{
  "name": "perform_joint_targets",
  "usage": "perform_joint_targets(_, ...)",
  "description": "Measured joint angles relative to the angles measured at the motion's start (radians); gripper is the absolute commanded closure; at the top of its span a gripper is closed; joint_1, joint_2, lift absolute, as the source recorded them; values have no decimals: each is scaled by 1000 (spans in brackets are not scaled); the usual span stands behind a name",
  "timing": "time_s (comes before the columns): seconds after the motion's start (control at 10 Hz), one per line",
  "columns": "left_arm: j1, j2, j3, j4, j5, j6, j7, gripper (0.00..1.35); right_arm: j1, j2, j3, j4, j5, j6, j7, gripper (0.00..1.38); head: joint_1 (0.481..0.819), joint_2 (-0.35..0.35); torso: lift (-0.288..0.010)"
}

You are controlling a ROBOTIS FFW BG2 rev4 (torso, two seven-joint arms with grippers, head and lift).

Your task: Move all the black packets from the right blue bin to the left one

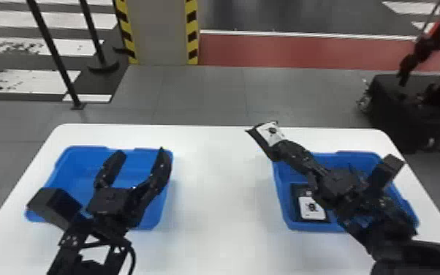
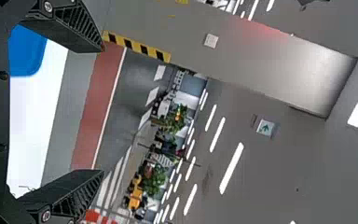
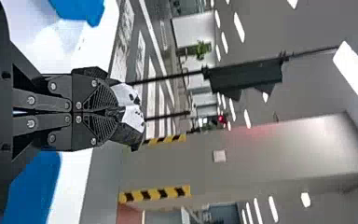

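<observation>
Over the left side of the white table (image 1: 219, 234), the left gripper (image 1: 140, 151) has its fingers spread above the left blue bin (image 1: 73, 157), while on the table's right side the right blue bin (image 1: 283, 215) holds a black packet (image 1: 295, 193) bearing a white label (image 1: 306, 212) with a dark mark. Toward the table's far edge, the right gripper (image 1: 277, 149) is clamped on another, white-labelled packet (image 1: 254, 134), raised above the tabletop. Beyond the table are gray floor (image 1: 201, 95), a yellow-and-black-edged pillar (image 1: 160, 33) and a red floor strip (image 1: 285, 51).
</observation>
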Motion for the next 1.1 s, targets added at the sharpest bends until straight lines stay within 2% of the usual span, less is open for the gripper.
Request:
perform_joint_targets(0.2,-7,4,-7,-67,51,125,-43,98,-62,-3,150,-4,-54,24,19,1199,695,72,-110)
perform_joint_targets(0.5,-32,9,0,-128,70,271,-103,98,-165,-10,357,12,-127,68,20,1197,695,156,-110)
perform_joint_targets(0.8,-65,11,1,-141,102,385,-134,104,-220,-14,463,21,-173,95,19,1199,695,189,-110)
perform_joint_targets(1.0,-73,11,8,-141,143,415,-134,127,-230,-16,520,30,-201,110,19,1199,695,220,-110)
perform_joint_targets(1.1,-76,8,18,-141,160,426,-134,509,-236,-17,548,37,-214,120,19,1199,695,228,-110)
